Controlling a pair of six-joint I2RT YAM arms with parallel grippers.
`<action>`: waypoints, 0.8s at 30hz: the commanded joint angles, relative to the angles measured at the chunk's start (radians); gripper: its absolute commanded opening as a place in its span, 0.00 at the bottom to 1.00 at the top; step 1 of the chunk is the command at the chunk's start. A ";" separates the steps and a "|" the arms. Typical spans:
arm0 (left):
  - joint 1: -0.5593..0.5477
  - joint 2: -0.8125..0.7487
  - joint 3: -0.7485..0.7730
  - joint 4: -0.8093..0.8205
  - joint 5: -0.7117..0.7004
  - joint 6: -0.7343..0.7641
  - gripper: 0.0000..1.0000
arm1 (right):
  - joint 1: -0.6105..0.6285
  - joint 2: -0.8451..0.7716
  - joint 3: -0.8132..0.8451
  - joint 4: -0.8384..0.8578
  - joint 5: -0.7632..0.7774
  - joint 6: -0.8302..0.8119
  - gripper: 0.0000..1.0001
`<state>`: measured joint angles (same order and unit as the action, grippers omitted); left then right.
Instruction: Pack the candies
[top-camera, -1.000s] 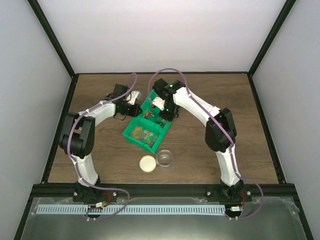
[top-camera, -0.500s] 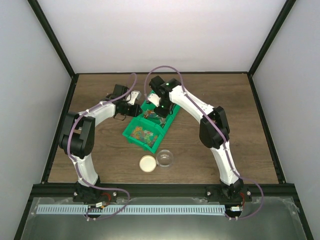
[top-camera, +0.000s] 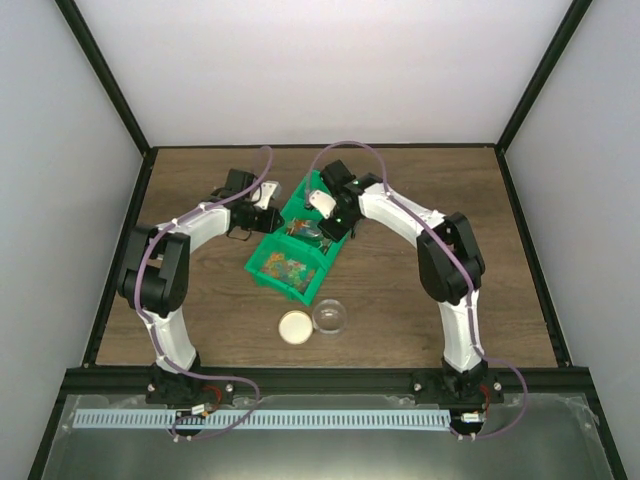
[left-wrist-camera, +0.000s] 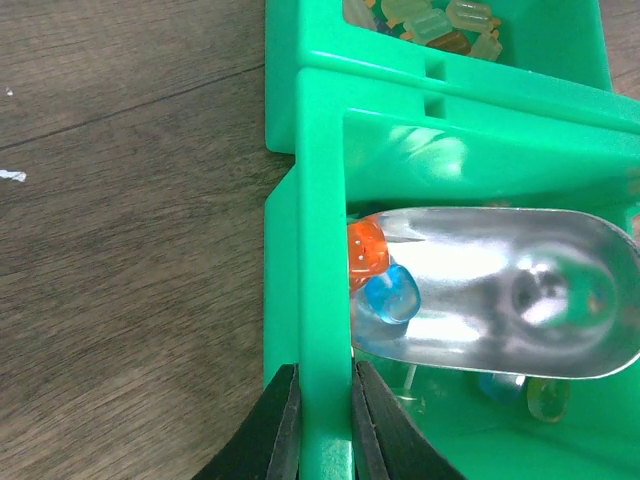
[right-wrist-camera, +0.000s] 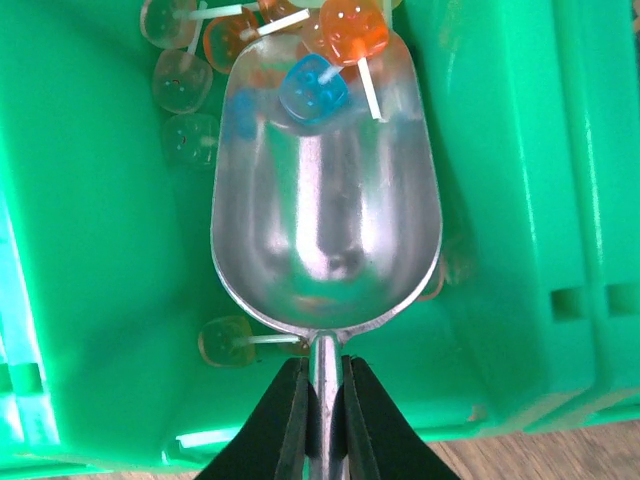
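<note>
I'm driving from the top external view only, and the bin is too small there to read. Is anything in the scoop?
Observer: Yes. On the right wrist view the silver metal scoop has a small blue candy and a small orange candy at its front lip.
Operator: How is the scoop being held?
Observer: The right pincer is shut on its thin handle, just behind the bowl.
Operator: And the left arm?
Observer: The left wrist view shows the left pincer clamped on a side wall of the green plastic bin, with the scoop's mouth just inside that wall.
</note>
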<state>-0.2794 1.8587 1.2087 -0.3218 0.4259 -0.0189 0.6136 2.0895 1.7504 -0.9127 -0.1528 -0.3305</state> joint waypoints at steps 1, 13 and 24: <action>-0.010 0.007 0.016 0.022 0.040 0.021 0.04 | -0.001 0.007 -0.165 0.283 -0.083 0.035 0.01; -0.009 0.031 0.050 0.000 0.040 0.041 0.04 | 0.000 -0.046 -0.145 0.369 -0.143 0.085 0.01; -0.009 0.046 0.077 0.004 0.025 0.053 0.04 | -0.008 -0.112 -0.232 0.305 -0.137 -0.074 0.01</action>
<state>-0.2626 1.8927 1.2629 -0.3344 0.3908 0.0025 0.5999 2.0350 1.5597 -0.6121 -0.2848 -0.3195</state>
